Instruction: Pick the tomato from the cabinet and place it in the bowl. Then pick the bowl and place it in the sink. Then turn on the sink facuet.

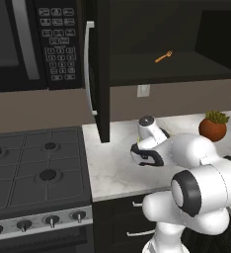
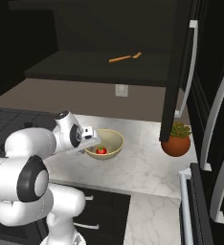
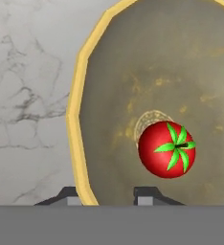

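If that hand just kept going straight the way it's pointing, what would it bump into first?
Most likely the bowl's near rim: the hand points down at it, one fingertip on each side of the yellow edge. The tomato lies further in, off to one side. Depth is hard to judge.

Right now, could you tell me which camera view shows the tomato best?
The hand view: the tomato sits close and unblocked inside the bowl, stem visible. In the right base view it is a small red spot in the bowl.

Rendered frames, sharp, no blur. Even soft light on pale bench (image 2: pixel 147 162); cabinet (image 2: pixel 109 28) interior very dim. Glossy highlight on tomato (image 3: pixel 167 149).
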Available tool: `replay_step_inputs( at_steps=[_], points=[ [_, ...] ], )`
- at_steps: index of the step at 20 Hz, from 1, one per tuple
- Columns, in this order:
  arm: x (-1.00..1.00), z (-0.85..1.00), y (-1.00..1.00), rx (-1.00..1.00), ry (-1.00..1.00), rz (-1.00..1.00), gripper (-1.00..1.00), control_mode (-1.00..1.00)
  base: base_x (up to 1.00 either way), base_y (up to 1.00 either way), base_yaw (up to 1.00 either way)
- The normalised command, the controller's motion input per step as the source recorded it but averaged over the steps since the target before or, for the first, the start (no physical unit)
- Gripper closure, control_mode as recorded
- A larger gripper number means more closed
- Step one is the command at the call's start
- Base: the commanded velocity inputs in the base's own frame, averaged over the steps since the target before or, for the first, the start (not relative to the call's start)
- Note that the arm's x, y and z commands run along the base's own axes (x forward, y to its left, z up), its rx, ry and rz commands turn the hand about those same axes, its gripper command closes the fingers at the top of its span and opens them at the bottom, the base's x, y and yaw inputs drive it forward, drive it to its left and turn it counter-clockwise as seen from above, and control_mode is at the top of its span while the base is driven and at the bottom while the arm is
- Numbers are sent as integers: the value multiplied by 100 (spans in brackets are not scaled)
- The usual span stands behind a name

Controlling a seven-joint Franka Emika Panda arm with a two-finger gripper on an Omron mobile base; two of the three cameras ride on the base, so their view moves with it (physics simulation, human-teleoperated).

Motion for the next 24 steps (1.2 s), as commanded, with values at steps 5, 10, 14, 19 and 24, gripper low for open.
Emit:
replay_step_inputs(
  at_steps=[5, 10, 14, 19, 24],
  points=[
    [-21, 20, 0, 0, 0, 1, 100, -100, 0, 0, 0],
    [-66, 65, 4, 1, 0, 10, 100, -100, 0, 0, 0],
    [-98, 74, 0, 0, 0, 17, 100, -100, 0, 0, 0],
    [-100, 76, 2, 0, -2, 28, 100, -100, 0, 0, 0],
    [-100, 67, 0, -1, -7, 43, 100, -100, 0, 0, 0]
  ],
)
